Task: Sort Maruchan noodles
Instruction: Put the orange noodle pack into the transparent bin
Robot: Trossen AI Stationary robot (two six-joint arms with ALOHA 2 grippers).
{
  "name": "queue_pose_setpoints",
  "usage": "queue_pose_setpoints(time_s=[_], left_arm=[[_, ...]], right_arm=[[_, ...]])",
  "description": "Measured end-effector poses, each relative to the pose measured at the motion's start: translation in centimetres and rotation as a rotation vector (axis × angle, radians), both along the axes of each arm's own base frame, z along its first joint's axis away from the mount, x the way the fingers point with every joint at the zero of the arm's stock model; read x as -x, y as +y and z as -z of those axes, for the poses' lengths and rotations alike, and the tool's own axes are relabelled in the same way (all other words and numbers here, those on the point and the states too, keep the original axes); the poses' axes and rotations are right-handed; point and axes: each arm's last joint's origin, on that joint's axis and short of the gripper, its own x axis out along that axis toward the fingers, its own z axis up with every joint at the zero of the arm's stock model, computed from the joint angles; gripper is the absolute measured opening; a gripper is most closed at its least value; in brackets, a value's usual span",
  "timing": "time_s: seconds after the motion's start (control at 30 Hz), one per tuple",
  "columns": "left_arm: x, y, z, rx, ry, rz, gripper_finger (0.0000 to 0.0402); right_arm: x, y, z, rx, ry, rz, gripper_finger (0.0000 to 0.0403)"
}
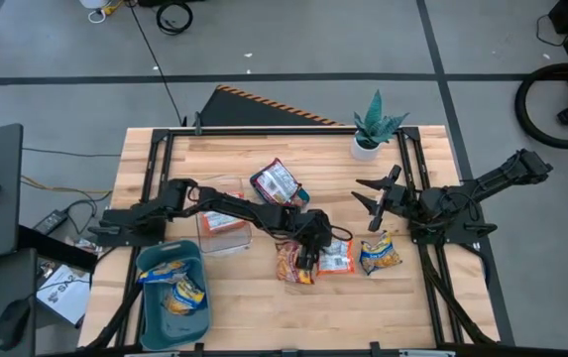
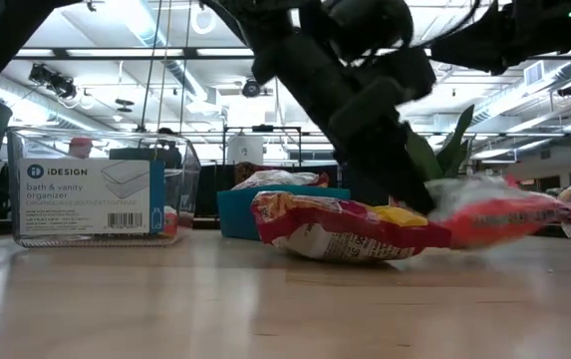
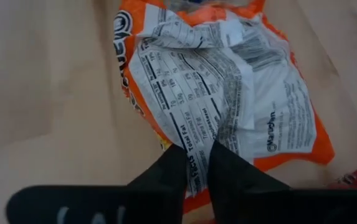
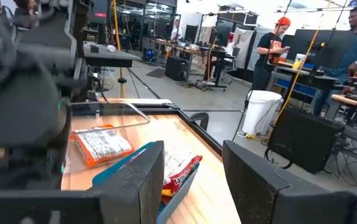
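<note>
An orange noodle packet point(image 1: 293, 266) is label-side up just above the table near its middle, and my left gripper point(image 1: 309, 254) stands over it, shut on it. A red-and-white packet point(image 1: 336, 258) lies to its left and a yellow-and-blue one point(image 1: 379, 254) to its right. Yellow-and-blue packets sit in a teal tray point(image 1: 148, 297) at the near left. Red-and-white packets fill another teal tray point(image 1: 280, 182) farther back, and a clear organizer box point(image 1: 220, 226) holds an orange one. My right gripper point(image 1: 373, 198) hovers open at the right, touching nothing. My left gripper point(image 3: 197, 167) pinches the orange packet's white printed back point(image 3: 198, 148) near one short end, between its two fingers point(image 3: 229, 173). The fingers come from above, pointing down. The packet point(image 2: 335, 229) is held just above the table.
A potted plant point(image 1: 373, 131) stands at the far right of the table. The clear organizer box point(image 2: 91, 194) and the far teal tray point(image 2: 280, 211) stand behind the packets. People stand in the room beyond the table. Bare wood shows along the near edge point(image 1: 363, 317).
</note>
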Motion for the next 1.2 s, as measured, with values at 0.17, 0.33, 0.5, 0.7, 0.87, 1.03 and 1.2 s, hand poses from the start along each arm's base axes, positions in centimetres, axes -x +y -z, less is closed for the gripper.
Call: queue_pose_setpoints(time_s=[0.17,0.33,0.5,0.7,0.87,1.03,1.2], left_arm=[[1.0,0.2,-2.7,-0.050,0.007,-0.006,0.0049],[3.2,0.5,-6.2,-0.072,0.071,-0.018,0.0049],[6.7,1.0,-9.9,-0.092,0.189,-0.080,0.0049],[11.3,1.9,-13.1,-0.203,0.358,-0.244,0.0050],[14.7,2.6,-15.5,-0.279,0.440,-0.374,0.0050],[17.8,3.3,-16.3,-0.384,0.472,-0.474,0.0050],[22.1,4.6,-15.5,-0.381,0.492,-0.550,0.0050]], right_arm=[[0.0,-0.1,0.0,0.000,0.000,0.018,0.0168],[0.0,-0.1,0.0,-0.001,-0.001,0.018,0.0168],[0.0,-0.1,0.0,-0.001,-0.001,0.018,0.0168],[0.0,0.0,0.0,-0.001,-0.003,0.015,0.0168],[0.0,0.0,-0.1,-0.004,-0.008,0.015,0.0168],[0.0,0.0,-0.1,-0.005,-0.009,0.011,0.0168],[0.0,0.0,-0.1,-0.004,-0.008,0.007,0.0168]])
